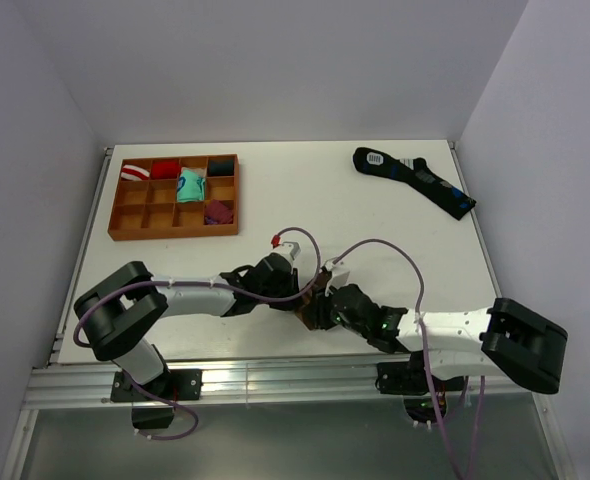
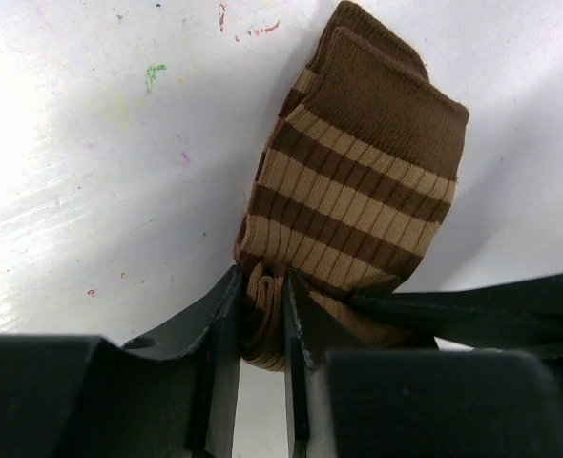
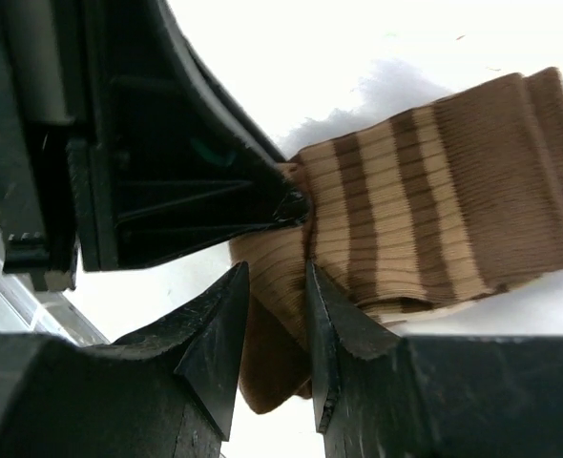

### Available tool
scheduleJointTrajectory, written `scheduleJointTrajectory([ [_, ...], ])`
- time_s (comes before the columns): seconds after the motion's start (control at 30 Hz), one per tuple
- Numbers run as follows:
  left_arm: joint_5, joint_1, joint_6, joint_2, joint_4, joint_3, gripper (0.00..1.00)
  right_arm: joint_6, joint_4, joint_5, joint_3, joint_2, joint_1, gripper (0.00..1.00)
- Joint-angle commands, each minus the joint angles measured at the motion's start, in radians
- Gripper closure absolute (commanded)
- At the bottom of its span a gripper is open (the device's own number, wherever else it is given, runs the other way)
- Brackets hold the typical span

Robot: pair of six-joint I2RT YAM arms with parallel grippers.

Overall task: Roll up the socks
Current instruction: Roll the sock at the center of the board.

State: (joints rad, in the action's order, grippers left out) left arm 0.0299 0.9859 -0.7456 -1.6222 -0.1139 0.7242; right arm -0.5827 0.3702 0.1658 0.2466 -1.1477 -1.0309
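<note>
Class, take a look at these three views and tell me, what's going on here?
Two robot arms are working together on the brown striped socks. The left gripper pinches one bunched end, and the right gripper has fabric from that same end between its fingers. The wooden compartment tray and the black sock lie farther back, untouched.
</note>
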Motion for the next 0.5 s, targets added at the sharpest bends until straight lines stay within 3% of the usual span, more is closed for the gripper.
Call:
scheduleJointTrajectory([
  [0.0,-0.039,-0.007,0.017,-0.033,0.134,-0.014,1.00,-0.002,0.082,0.112,0.002,-0.015,-0.043,0.62],
  [0.47,-0.097,-0.035,0.038,-0.067,0.157,0.026,1.00,0.023,0.047,0.354,0.040,-0.099,-0.211,0.57],
])
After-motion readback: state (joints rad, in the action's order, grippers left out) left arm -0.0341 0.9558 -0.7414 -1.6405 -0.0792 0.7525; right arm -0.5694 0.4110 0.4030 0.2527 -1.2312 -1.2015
